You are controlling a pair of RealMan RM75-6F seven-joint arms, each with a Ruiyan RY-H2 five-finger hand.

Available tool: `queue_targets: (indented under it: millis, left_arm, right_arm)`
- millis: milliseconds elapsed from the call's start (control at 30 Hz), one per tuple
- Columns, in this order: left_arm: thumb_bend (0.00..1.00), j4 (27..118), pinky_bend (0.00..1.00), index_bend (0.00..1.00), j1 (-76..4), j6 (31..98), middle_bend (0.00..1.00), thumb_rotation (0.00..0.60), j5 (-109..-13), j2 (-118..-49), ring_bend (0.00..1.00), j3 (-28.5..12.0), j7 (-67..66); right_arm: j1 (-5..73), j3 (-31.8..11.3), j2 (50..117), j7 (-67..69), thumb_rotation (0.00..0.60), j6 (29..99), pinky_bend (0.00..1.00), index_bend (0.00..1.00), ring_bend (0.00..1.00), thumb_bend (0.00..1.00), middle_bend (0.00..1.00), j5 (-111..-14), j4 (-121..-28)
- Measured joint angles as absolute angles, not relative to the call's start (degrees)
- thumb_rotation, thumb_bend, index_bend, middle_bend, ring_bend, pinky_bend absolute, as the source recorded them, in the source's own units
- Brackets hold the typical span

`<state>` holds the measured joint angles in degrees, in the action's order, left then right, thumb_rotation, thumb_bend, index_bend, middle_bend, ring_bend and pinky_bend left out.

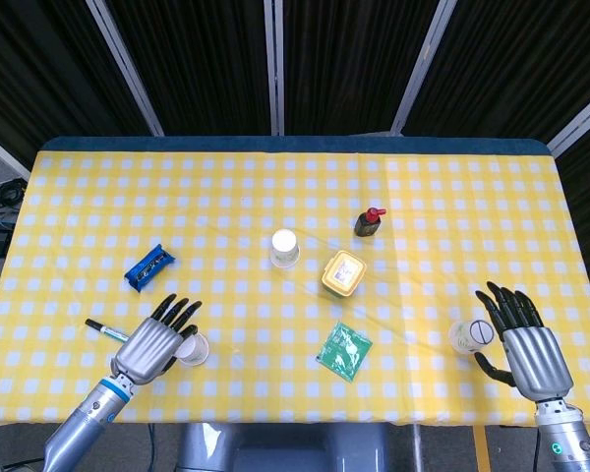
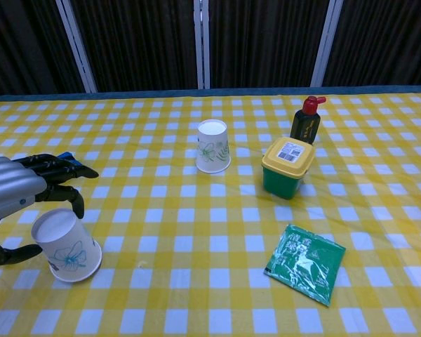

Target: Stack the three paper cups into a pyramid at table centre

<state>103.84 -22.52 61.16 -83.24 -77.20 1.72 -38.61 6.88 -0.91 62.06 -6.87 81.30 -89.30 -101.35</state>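
Paper cup [image 2: 65, 245] beneath left robot hand [image 2: 24, 193].

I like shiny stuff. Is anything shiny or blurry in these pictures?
Chest view: the green packet glints with white glare, and the left hand has a soft metal sheen; nothing looks blurry. Head view: light is even, shadows faint, the right hand is sharp.
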Motion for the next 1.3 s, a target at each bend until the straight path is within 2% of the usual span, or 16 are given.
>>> queue_targets:
  millis: [233,333,700,967,1300]
  left_arm:
    - [0.45,105.48,0.0,0.36,-23.99,61.29,0.0,0.6,-82.41,-76.18,0.0,-0.13,-38.9]
    - [0.45,105.98,0.0,0.36,-25.52,60.79,0.0,0.6,-80.94,-76.33,0.0,-2.47,-39.75]
    - [0.44,104.49,0.0,0.38,-36.46,55.61,0.0,0.6,-66.24,-79.67,0.0,-12.93,-45.94]
    - [0.44,95.67,0.0,0.4,-46.49,53.15,0.0,0.6,-55.26,-84.35,0.0,-18.32,-50.51]
    - [0.44,82.65,0.0,0.39,-55.39,48.66,0.0,0.6,-45.18,-89.95,0.0,-20.38,-51.8]
  right_arm:
    - [6.96,-1.21,61.94,-6.55,0.6,81.1,0.0,0.07,0.0,0.17,0.0,-88.69,-101.37]
    - [7.0,-1.57,61.73,-5.99,0.6,81.13,0.0,0.07,0.0,0.17,0.0,-88.07,-101.23]
    - [7.7,-3.0,61.13,-3.24,0.6,78.89,0.0,0.07,0.0,0.17,0.0,-83.78,-99.5]
    - [8.08,-4.49,61.11,-2.73,0.6,78.15,0.0,0.07,0.0,0.17,0.0,-80.71,-97.57]
    - [7.97,-5.06,61.14,-1.61,0.6,78.07,0.0,0.07,0.0,0.17,0.0,-79.42,-96.58]
